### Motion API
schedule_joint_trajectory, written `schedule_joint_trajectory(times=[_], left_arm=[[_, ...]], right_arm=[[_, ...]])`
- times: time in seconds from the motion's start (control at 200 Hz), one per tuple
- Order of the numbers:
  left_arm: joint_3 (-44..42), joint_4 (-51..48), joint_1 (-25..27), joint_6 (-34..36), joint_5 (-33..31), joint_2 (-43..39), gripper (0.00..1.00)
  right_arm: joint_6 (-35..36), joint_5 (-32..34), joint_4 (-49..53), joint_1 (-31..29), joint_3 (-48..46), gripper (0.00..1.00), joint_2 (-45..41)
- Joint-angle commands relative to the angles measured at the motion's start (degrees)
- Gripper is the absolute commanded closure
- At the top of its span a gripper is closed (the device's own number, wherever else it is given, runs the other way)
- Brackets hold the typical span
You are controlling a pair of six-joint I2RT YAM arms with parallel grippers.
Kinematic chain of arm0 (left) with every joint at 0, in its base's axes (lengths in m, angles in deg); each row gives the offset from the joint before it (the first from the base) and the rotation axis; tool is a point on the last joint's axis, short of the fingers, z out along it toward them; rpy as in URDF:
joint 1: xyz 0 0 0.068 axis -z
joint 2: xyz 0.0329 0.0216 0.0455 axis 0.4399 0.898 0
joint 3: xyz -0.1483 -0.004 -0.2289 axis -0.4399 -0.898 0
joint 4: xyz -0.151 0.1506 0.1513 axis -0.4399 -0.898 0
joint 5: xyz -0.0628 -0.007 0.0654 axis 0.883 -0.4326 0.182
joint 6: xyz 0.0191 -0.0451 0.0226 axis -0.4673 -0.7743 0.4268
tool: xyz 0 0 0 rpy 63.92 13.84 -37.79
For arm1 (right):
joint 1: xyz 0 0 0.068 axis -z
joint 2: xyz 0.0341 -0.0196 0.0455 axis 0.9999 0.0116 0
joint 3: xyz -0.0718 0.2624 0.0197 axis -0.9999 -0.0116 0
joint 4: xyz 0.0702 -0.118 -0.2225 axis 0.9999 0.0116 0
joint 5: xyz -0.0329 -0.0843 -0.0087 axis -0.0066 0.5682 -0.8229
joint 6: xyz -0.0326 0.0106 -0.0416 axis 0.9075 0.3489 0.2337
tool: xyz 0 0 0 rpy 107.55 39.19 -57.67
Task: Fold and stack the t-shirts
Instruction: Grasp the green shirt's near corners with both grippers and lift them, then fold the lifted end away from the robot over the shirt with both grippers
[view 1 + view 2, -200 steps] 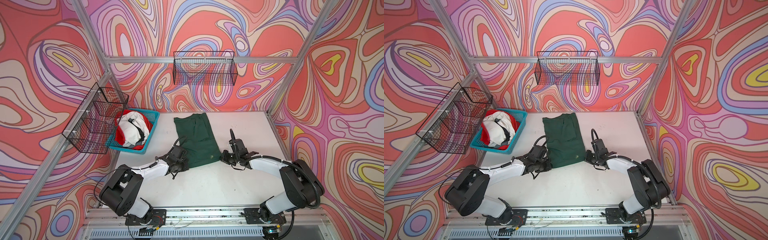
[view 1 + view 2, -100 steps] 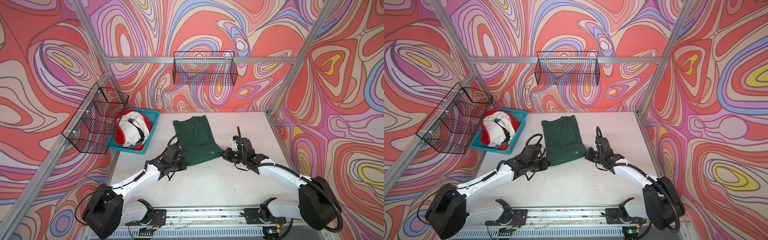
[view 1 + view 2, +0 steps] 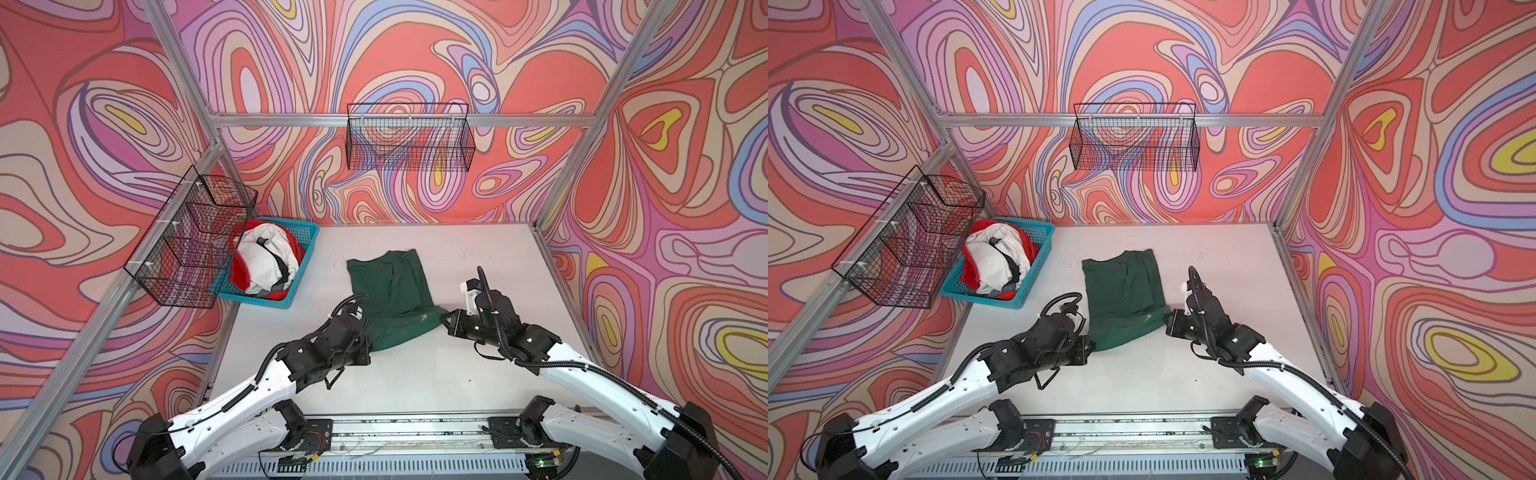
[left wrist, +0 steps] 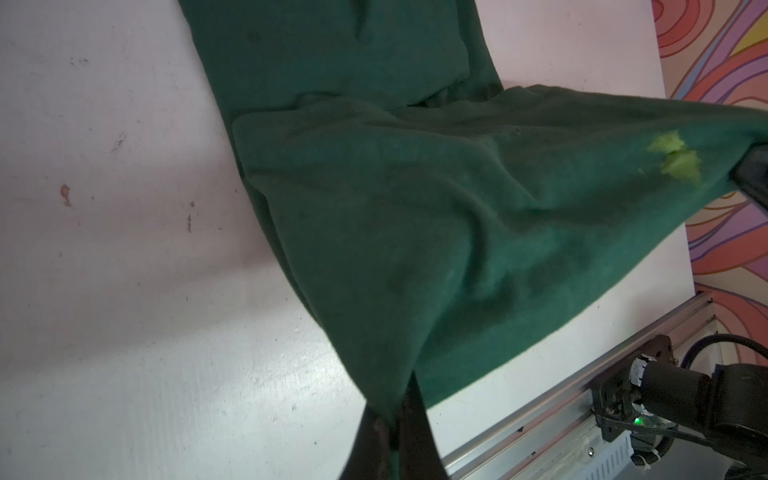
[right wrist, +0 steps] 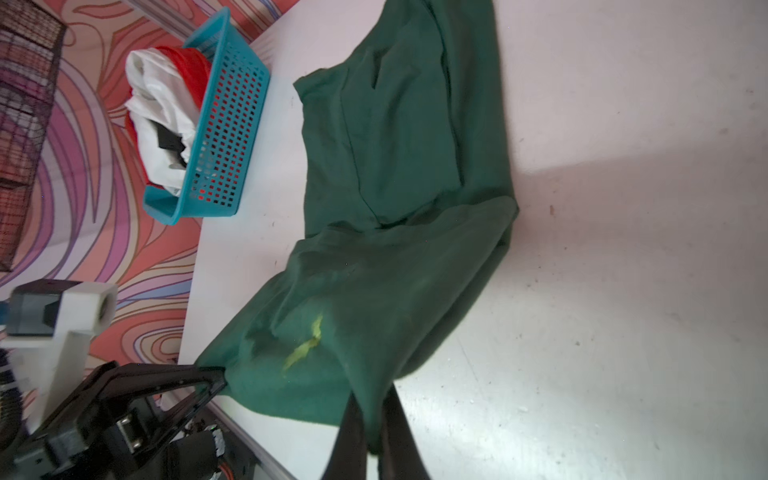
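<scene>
My left hand [image 4: 392,411] and right hand [image 5: 373,415] each clamp shut on a near corner of the soft dark green cloth t-shirt [image 3: 388,286], limp, probably light, sagging between them, rest on the white surface [image 3: 478,374] ahead.

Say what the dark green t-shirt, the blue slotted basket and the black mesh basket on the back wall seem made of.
Dark green t-shirt: soft matte knit cloth, probably cotton; it sags and creases. Blue slotted basket: moulded plastic, smooth, with even rows of holes. Black mesh basket on the back wall: thin rigid wire, likely coated metal; see-through grid.
</scene>
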Motion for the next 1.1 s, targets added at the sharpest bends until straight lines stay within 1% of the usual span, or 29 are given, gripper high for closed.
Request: schedule_joint_trajectory(times=[0.0, 0.08, 0.19, 0.321, 0.391, 0.461, 0.526, 0.641, 0.891, 1.092], left_arm=[[0.6, -8.1, 1.2, -4.1, -5.8, -3.7, 1.0], [3.9, -10.7, 1.2, -2.5, -8.0, -4.0, 1.0], [11.1, -16.8, 1.3, -0.2, -13.2, -0.2, 1.0], [13.4, -14.4, 1.0, 3.2, -16.1, 2.7, 1.0], [13.8, -12.5, -0.9, 4.8, -14.6, 3.9, 1.0], [14.2, -11.2, -4.8, 5.7, -11.3, 4.8, 1.0], [14.3, -9.2, -7.5, 7.1, -8.9, 5.3, 1.0], [16.2, -8.5, -10.0, 9.4, -9.1, 7.8, 1.0], [21.8, -5.7, -14.1, 13.3, -6.6, 15.0, 1.0], [25.7, -3.7, -18.7, 15.1, -3.7, 20.7, 1.0]], right_arm=[[-2.3, 4.2, 4.7, -0.6, 2.5, 1.0, -1.9], [-1.9, 5.9, 5.8, -0.6, 4.6, 1.0, -1.1], [-1.1, 5.2, 4.9, -0.6, 7.7, 1.0, 2.0], [-0.5, 5.3, 3.7, -0.6, 11.5, 1.0, 6.9], [0.6, 6.0, 3.8, -0.5, 13.8, 1.0, 9.6], [2.1, 6.6, 4.5, -0.2, 16.8, 1.0, 12.5], [2.9, 6.3, 4.7, 0.4, 19.3, 1.0, 14.8], [3.9, 3.8, 4.2, 2.2, 22.2, 1.0, 18.6], [5.2, -0.9, 2.6, 6.4, 26.8, 1.0, 25.4], [6.6, -5.8, 2.4, 10.2, 32.3, 1.0, 32.7]])
